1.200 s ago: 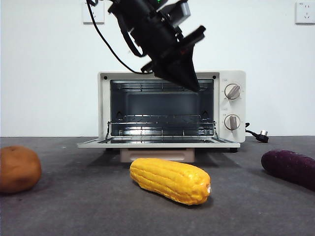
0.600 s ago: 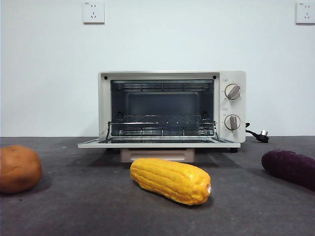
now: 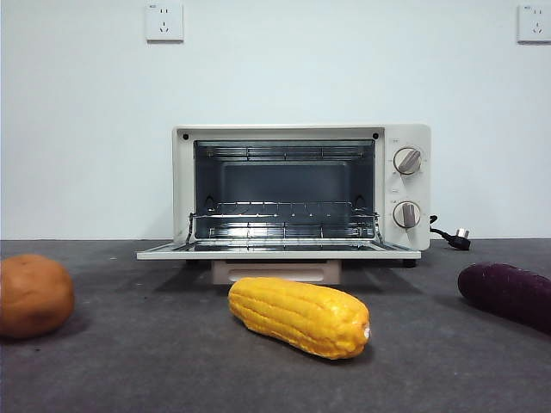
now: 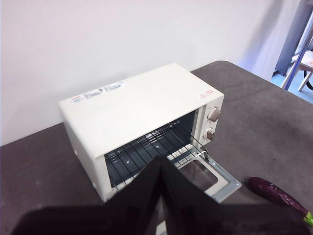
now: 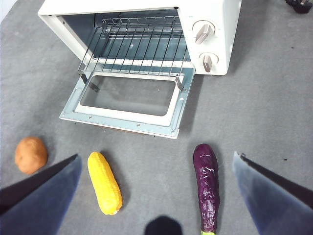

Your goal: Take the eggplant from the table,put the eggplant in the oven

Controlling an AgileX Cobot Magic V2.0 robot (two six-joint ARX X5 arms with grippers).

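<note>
I see the eggplant (image 5: pixel 207 186) lying on the table (image 5: pixel 274 122), out in front of the oven (image 5: pixel 215 19) and off to the right side, below the knobs (image 5: pixel 203 32); its green stem end points toward the near edge. In the front view only its dark purple body (image 3: pixel 508 294) shows at the right border. Nothing is touching it. My right gripper (image 5: pixel 156 196) hangs high above the table with its jaws spread wide and nothing between them; the eggplant sits under the gap, nearer the right-hand jaw. To the left of the eggplant lies the corn (image 5: pixel 104 182), roughly parallel to it, and further left the potato (image 5: pixel 31 154). The oven door (image 5: pixel 127 100) is folded down flat, and the wire rack (image 5: pixel 137 46) is bare. My left gripper (image 4: pixel 160 169) sits up above the oven's roof (image 4: pixel 132 105), jaws closed to a point with nothing in them.
</note>
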